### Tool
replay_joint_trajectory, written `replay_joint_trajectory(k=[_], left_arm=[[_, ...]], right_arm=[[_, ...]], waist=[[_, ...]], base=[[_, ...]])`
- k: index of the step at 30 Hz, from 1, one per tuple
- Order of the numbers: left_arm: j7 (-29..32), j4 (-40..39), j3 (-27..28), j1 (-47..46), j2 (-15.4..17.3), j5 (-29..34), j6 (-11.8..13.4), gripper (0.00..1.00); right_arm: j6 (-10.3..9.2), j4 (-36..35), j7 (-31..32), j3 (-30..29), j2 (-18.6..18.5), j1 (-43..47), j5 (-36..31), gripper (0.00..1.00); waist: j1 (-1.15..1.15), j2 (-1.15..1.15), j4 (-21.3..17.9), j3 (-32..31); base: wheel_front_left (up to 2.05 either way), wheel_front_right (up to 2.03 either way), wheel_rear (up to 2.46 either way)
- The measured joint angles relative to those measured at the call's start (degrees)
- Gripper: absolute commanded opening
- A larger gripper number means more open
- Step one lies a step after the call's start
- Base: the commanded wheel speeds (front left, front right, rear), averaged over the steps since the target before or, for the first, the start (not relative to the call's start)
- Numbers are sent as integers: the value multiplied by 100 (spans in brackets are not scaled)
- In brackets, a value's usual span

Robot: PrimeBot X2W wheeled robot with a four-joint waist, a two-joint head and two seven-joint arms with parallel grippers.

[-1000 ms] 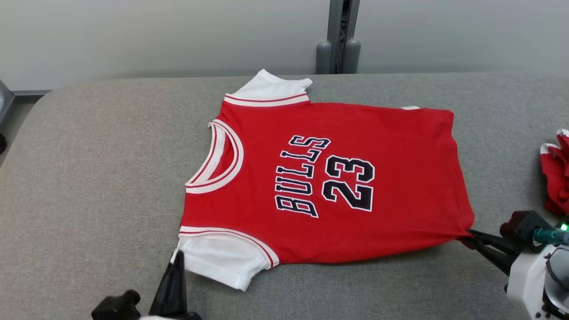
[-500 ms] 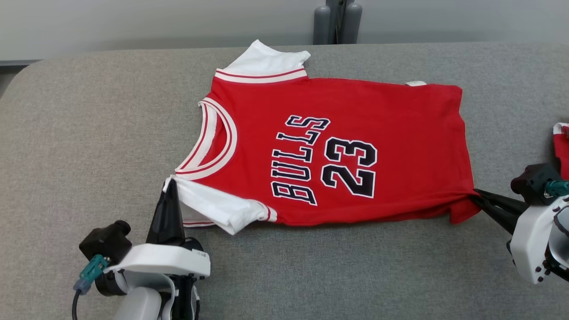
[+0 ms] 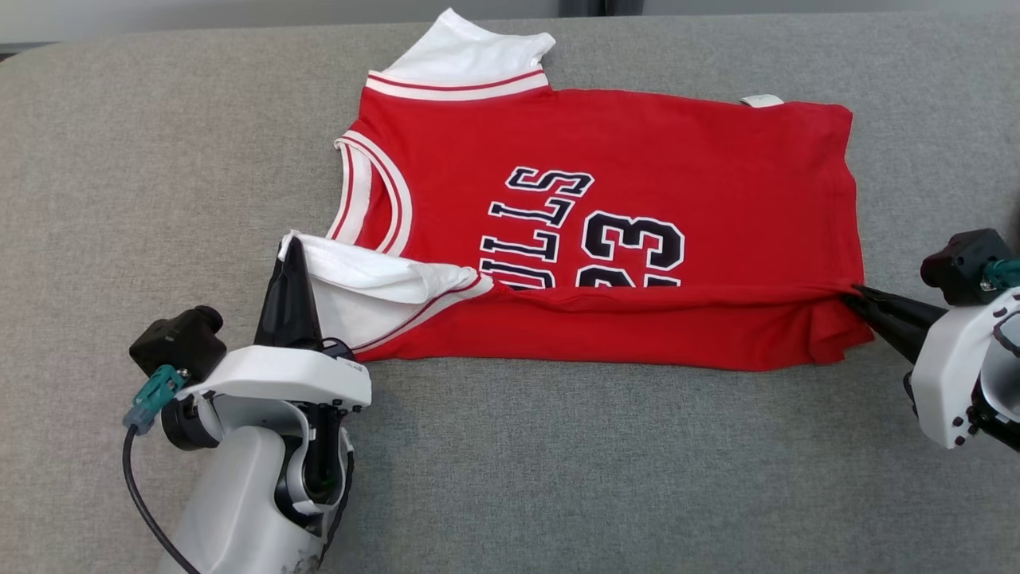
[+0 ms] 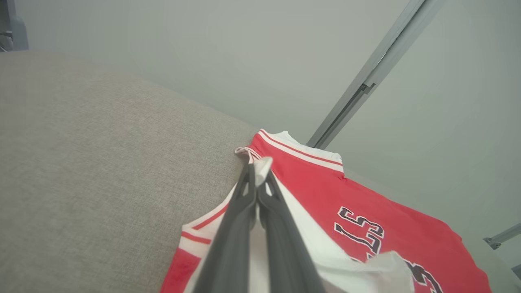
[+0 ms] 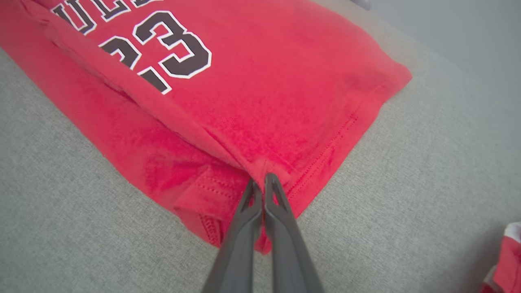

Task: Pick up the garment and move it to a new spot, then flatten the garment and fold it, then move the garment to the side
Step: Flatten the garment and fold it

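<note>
The garment (image 3: 653,159) is a red jersey with white sleeves and dark "BULLS 23" lettering, lying on the grey cushioned surface (image 3: 119,159). Its near long edge is lifted and folded over, covering the lower part of the lettering. My left gripper (image 3: 292,243) is shut on the near white sleeve, held above the collar area; the left wrist view shows its fingers (image 4: 244,203) pinching white cloth over the garment (image 4: 366,203). My right gripper (image 3: 851,293) is shut on the near hem corner; in the right wrist view its fingertips (image 5: 270,183) bite the red hem of the garment (image 5: 264,81).
Another piece of red and white cloth (image 5: 506,260) lies at the lower right edge of the right wrist view. A pale wall with a grey metal post (image 4: 366,81) stands behind the surface. Open grey fabric stretches left of and in front of the jersey.
Both grippers have carried the near edge of the jersey away from me, folding it over the lettering. The head camera has tilted down, shifting the whole scene upward.
</note>
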Motion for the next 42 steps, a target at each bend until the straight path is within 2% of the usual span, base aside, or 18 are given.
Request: replay_joint_trajectory(k=[14,32,33,34,35,36,42], left_arm=[[0,671,69,-637,-1,133,-87,0],[0,1110,93,-1057,0,246,-75,0],[0,1131,92,-1072,-1,249,-73,0],[0,1155,91,-1077,-2,255,-52,20],[0,1179,101,-1078,-3,255,-41,55],[0,1189,111,-1080,-1,254,-14,100],[0,954,296,-1072,2,391,4,100]], right_arm=[[0,490,-263,686,187,-743,292,0],[0,901,-525,1000,459,-1219,313,0],[0,933,-577,1005,476,-1224,305,35],[0,966,-617,1011,501,-1236,307,100],[0,1004,-664,1015,528,-1248,309,100],[0,1025,-719,1018,552,-1266,308,100],[0,1171,-1013,1023,572,-1315,388,100]], waist=[[0,0,-143,429],[0,0,-169,732],[0,0,-166,737],[0,0,-166,738],[0,0,-167,736],[0,0,-168,732],[0,0,-177,620]], base=[[0,0,0],[0,0,0],[0,0,0],[0,0,0],[0,0,0],[0,0,0],[0,0,0]])
